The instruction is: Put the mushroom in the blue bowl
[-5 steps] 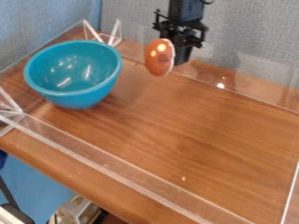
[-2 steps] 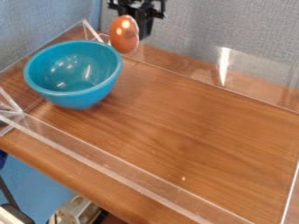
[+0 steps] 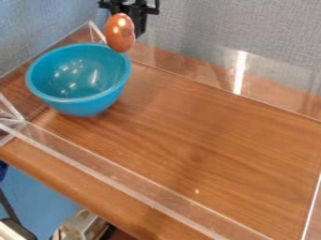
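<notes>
Since a second ago the tool (image 3: 129, 8) has carried the mushroom (image 3: 119, 32) leftward across the picture, from a spot well to the right of the blue bowl (image 3: 79, 79) to a spot close to the bowl's far right rim, and it now sits higher in the frame, so that only the lowest black part of it shows at the top edge. Its jaws are clenched on the top of the mushroom, which hangs below them in the air with its reddish-brown cap facing the camera; the cream stem cannot be made out from this angle. Measured against the bowl, the mushroom is behind and well to the right of the bowl's middle, clear of the rim and touching nothing but the tool. The bowl itself has not shifted: it stands upright on the wooden desk (image 3: 201, 141) at the desk's left end, glossy turquoise, with nothing visible inside it but light reflections. A low clear plastic wall (image 3: 238, 67) runs around the desk's edge, passing just behind the bowl and just to its left, and the mushroom hangs roughly above the stretch of that wall behind the bowl. To the right of the bowl the desk surface is plain brown wood grain.
</notes>
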`<act>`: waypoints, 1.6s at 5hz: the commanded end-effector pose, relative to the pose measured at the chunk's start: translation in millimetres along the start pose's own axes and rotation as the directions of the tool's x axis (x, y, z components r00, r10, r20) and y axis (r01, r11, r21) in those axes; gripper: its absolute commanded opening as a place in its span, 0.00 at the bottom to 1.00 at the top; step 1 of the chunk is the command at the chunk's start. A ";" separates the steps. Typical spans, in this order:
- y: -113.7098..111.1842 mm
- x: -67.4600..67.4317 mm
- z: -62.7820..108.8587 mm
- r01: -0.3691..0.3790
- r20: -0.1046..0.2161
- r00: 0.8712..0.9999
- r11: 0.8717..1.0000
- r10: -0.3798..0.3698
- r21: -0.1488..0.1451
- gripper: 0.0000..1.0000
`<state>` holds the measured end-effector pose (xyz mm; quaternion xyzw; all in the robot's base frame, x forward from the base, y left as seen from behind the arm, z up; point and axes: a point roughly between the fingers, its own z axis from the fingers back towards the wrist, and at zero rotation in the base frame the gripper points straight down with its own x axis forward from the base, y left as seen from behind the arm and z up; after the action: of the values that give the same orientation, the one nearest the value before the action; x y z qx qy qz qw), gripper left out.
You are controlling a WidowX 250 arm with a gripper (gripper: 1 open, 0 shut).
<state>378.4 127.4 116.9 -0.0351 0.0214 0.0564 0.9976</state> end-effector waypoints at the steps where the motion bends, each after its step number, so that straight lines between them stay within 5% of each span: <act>1: 15.9 4.4 22.8 -0.070 0.082 0.994 0.997 0.068 0.014 0.00; 6: 44.5 2.8 22.6 -0.267 0.149 0.952 0.964 0.266 -0.017 0.00; 8: 49.2 -8.4 9.2 -0.283 0.127 0.952 0.959 0.280 0.008 0.00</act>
<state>369.3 170.8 91.3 -0.0271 0.0054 0.1926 0.9809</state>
